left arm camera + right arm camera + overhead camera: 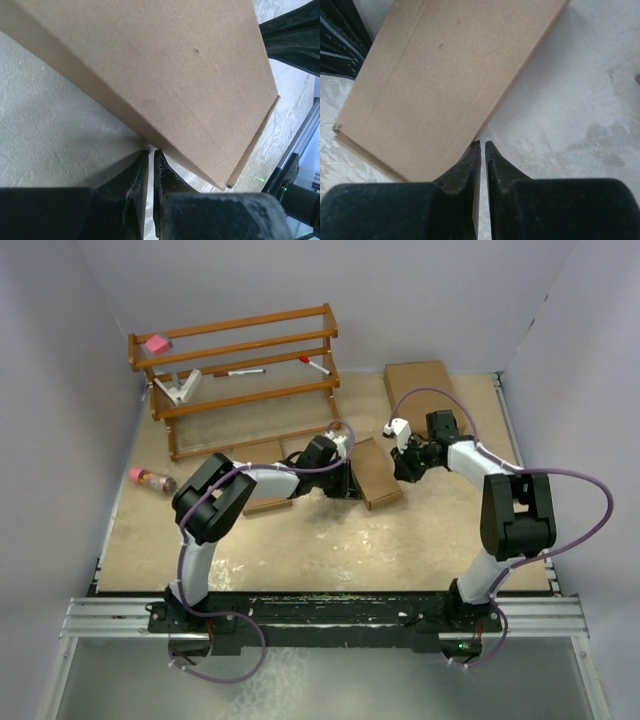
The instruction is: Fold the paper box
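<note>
I have the box (376, 472) lying mid-tabletop (330, 540) between the arms, with my left gripper (151, 152) and right gripper (482, 144) each pinched together on nothing I can see, tips against opposite edges, probably to square and steady it.

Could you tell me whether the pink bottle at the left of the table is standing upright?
No, the pink bottle lies on its side on the table.
</note>
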### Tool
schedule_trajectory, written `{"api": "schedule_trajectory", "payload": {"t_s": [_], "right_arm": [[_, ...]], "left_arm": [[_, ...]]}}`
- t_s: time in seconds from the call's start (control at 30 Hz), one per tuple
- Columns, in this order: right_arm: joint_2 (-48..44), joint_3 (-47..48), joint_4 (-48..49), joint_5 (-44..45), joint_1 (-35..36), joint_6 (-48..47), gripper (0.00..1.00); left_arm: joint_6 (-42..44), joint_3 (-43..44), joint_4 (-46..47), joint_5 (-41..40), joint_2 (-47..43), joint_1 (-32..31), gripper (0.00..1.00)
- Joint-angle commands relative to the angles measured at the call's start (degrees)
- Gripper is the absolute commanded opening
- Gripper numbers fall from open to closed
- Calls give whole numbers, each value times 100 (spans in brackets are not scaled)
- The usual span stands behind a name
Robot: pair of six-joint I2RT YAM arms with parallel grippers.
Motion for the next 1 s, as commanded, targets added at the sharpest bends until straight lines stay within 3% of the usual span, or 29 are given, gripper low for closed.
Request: {"api": "schedule_trajectory", "payload": {"t_s": [0.0, 0.1, 0.23, 0.3, 0.4, 0.5, 0.7, 0.83, 0.97], "right_arm": [[-622, 26, -144, 519, -275, 331, 19], [-1115, 7, -75, 824, -642, 277, 27], [-2095, -32, -333, 103, -1212, -167, 40], [-2584, -28, -426, -184, -1380, -374, 51], [-3236, 140, -431, -360, -1440, -391, 72], [-3611, 671, -489, -529, -1454, -114, 97], [-3582, 2279, -607, -451, -1463, 1878, 100], [-3569, 2884, -451, -299, -1463, 3044, 100], [-3622, 3411, -606, -551, -1463, 3273, 100]], "left_arm": [[92, 308, 396, 44, 83, 73, 13], [172, 800, 307, 205, 357, 82, 17], [523, 1074, -75, -88, 168, 102, 23], [843, 700, -161, -565, -367, 204, 26], [1237, -42, 41, -662, -1429, 586, 30], [1637, -402, -9, -635, -2600, 895, 43], [2003, -612, 46, -983, -4625, 1214, 96], [2051, -10, -915, -901, -5143, 1486, 98], [1994, 466, -1469, -703, -5472, 1509, 98]]}}
